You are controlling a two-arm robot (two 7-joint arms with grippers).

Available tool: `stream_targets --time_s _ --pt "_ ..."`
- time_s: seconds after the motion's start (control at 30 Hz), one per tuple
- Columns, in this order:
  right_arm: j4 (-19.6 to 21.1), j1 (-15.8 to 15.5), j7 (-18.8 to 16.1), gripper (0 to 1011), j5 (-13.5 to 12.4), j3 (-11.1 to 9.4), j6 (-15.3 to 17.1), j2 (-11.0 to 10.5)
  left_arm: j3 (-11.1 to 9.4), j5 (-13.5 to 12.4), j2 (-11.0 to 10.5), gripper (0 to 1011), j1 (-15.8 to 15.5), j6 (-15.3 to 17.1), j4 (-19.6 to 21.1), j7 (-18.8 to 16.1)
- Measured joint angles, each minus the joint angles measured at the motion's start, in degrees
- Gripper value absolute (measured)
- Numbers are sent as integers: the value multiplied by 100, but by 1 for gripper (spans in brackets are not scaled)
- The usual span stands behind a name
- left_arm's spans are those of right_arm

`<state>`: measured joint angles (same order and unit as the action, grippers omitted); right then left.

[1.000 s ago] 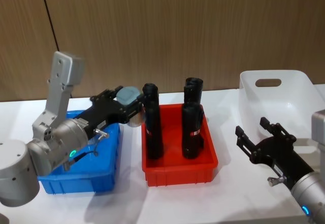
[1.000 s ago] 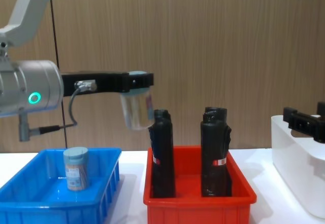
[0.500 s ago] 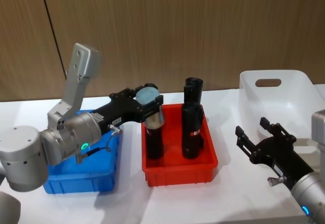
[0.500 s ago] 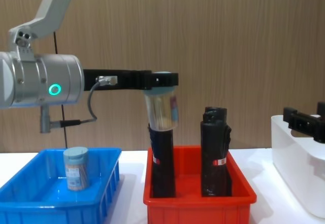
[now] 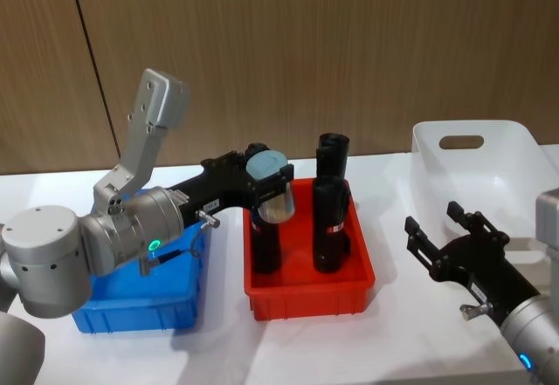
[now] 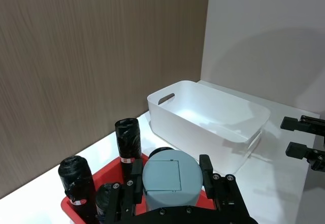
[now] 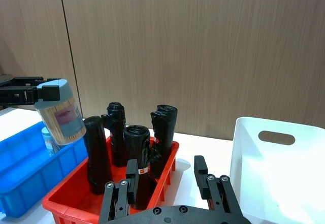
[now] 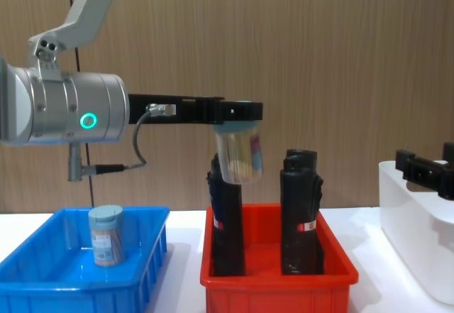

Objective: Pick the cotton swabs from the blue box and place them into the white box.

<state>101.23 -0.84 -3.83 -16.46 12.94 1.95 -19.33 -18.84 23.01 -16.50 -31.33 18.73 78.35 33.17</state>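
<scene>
Grey-lidded swab jar (image 5: 276, 202), head view: my left jaws clamped on it, moved off the blue box (image 5: 131, 311), now over the red bin (image 5: 306, 302). Chest view: second jar (image 8: 106, 236) waits in blue. Right wrist view: my right jaws spread, parked by the white box (image 7: 249, 158).

One swab jar (image 8: 240, 158) aloft, second jar (image 8: 106, 236) upright in blue box (image 8: 71, 295).

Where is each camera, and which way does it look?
Head: high, looking down; left hand holds a cotton swab jar over the red bin, right hand at right.
Chest: low, looking across the blue box; left hand sideways.
Left wrist: behind the jar's lid, facing the white box.
Right wrist: behind right hand, facing red bin.
All four show the jar.
</scene>
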Motion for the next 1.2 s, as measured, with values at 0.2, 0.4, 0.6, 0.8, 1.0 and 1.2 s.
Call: stream_targets --time_s 0.2,0.4,0.6,0.8,1.0,1.2 --pt "0 0 0 683 0 0 0 0 -11 -8 17 671 -35 24 -31 48" --pt "0 0 0 683 0 0 0 0 -15 -12 25 671 -55 35 -49 75" --pt "0 0 -9 683 3 0 0 0 -19 -17 32 671 -69 45 -64 95" --pt "11 10 -115 683 42 -2 20 -15 -22 -19 35 671 -75 49 -70 105" --pt "27 60 -427 683 102 -2 91 -56 -23 -19 38 671 -77 54 -74 113" --pt "24 150 -849 683 163 13 163 -90 -24 -19 41 671 -80 57 -78 117"
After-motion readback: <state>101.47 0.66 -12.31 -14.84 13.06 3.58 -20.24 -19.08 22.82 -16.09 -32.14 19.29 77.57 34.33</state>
